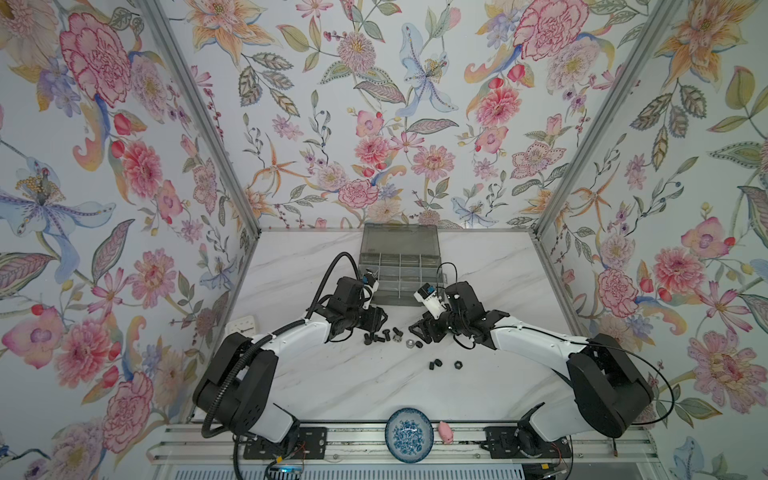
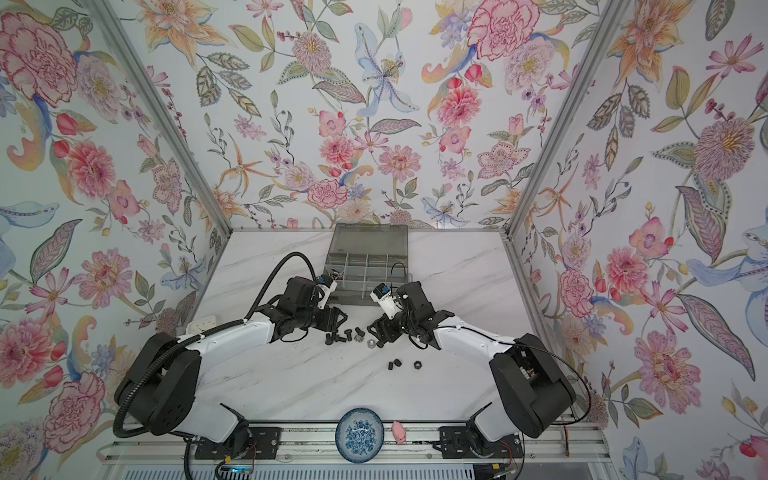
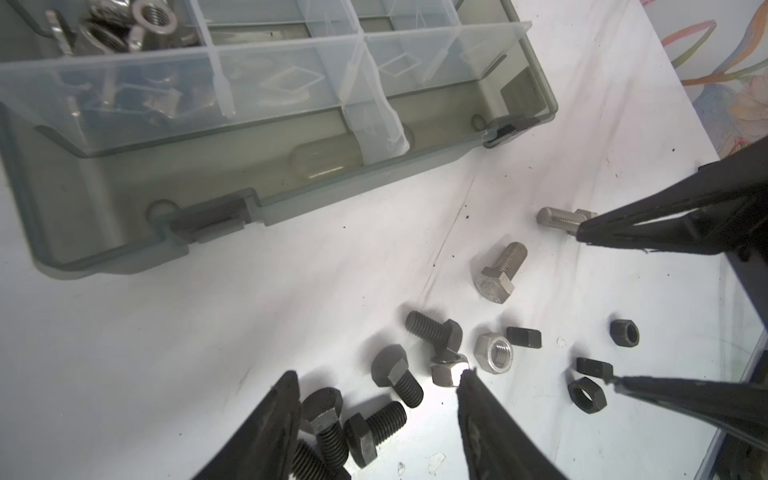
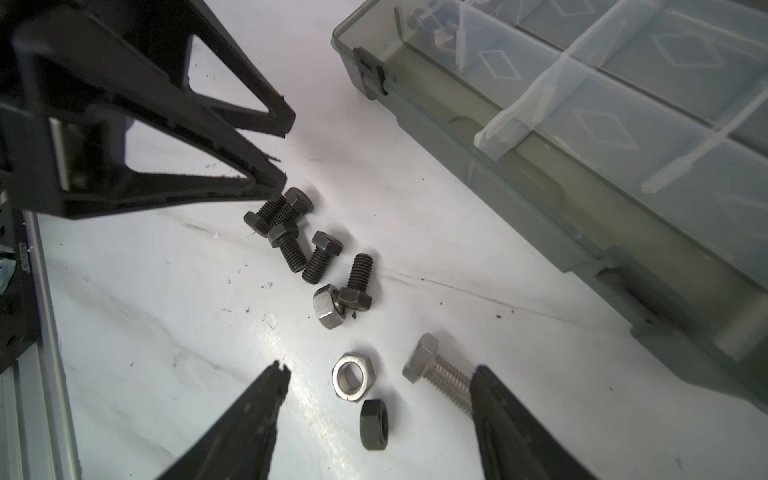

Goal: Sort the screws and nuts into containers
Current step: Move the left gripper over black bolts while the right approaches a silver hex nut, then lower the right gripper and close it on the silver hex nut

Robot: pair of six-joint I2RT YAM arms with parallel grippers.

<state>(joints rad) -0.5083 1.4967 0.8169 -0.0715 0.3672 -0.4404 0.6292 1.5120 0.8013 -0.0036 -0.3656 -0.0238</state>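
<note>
Loose screws (image 4: 286, 245) and nuts (image 3: 482, 353) lay on the table (image 1: 332, 374), near the box (image 3: 332, 183). The left hand (image 3: 378, 380) and right hand (image 4: 378, 372) stood open, holding nothing.

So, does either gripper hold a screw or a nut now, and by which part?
Nothing is held. The left gripper and the right gripper both stand open above the screws that lie loose on the table.

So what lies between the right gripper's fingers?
In the right wrist view: a silver hex nut, a black hex nut and a silver hex-head screw.
</note>
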